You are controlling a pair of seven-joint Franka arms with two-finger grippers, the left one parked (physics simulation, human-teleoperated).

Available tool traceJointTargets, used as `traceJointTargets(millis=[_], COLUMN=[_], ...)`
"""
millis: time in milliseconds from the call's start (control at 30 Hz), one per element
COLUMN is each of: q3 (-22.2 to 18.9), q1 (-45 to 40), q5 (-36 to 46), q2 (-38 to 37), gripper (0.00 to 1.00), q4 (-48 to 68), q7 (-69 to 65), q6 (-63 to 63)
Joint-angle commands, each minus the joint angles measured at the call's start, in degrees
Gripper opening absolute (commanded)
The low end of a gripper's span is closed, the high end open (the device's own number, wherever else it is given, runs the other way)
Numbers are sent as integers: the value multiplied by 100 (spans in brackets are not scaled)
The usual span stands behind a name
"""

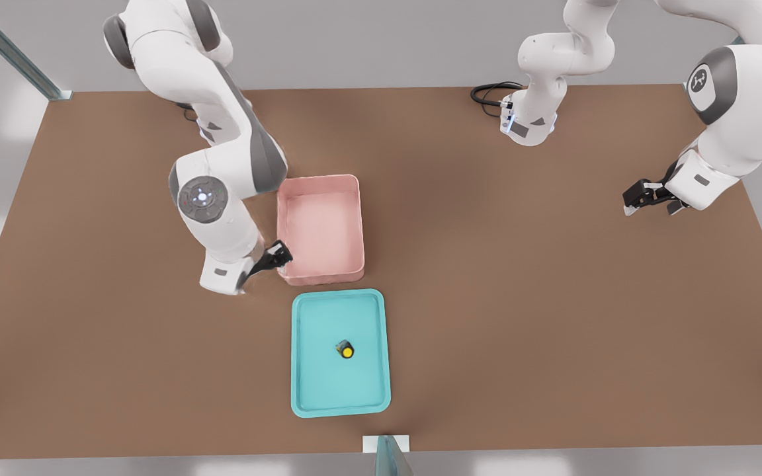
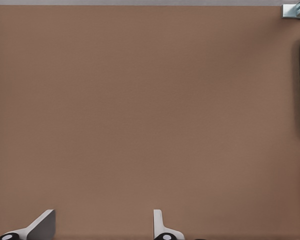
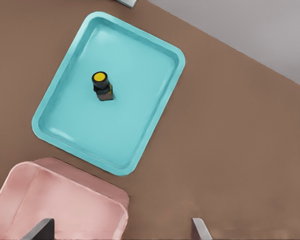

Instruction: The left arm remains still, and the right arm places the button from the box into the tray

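Matte brown tabletop [image 1: 520, 297] spreads wide and smooth under pale grey surroundings, with a metal rail [image 1: 10, 49] angling in at the front view's 10 o'clock corner. Near the middle lies the tray [image 1: 301, 390], shallow glossy turquoise with rounded corners and a low rim. On its floor, about centred, sits the button [image 1: 345, 349], a tiny dark block with a round yellow cap. Just beyond the tray, toward 12 o'clock, stands the box [image 1: 348, 192], pale pink plastic, tall-walled and rounded. The right arm [image 1: 222, 218], white with grey bands, leans at the box's 8 o'clock corner; its gripper [image 1: 280, 254] hangs over the box's near corner, black fingers spread apart and holding nothing.
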Motion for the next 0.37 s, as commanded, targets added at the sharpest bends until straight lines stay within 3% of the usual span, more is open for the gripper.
traceJointTargets(millis=[0, 100, 200, 333], q3=[-11, -28, -19, -37], q1=[-435, -830, -866, -998], q5=[-440, -1108, -326, -352], q2=[-810, -977, -687, -678], gripper=[100, 100, 100, 100], q4=[-616, -555, 25, 157], q7=[319, 381, 249, 214], q6=[-1947, -1912, -1982, -1965])
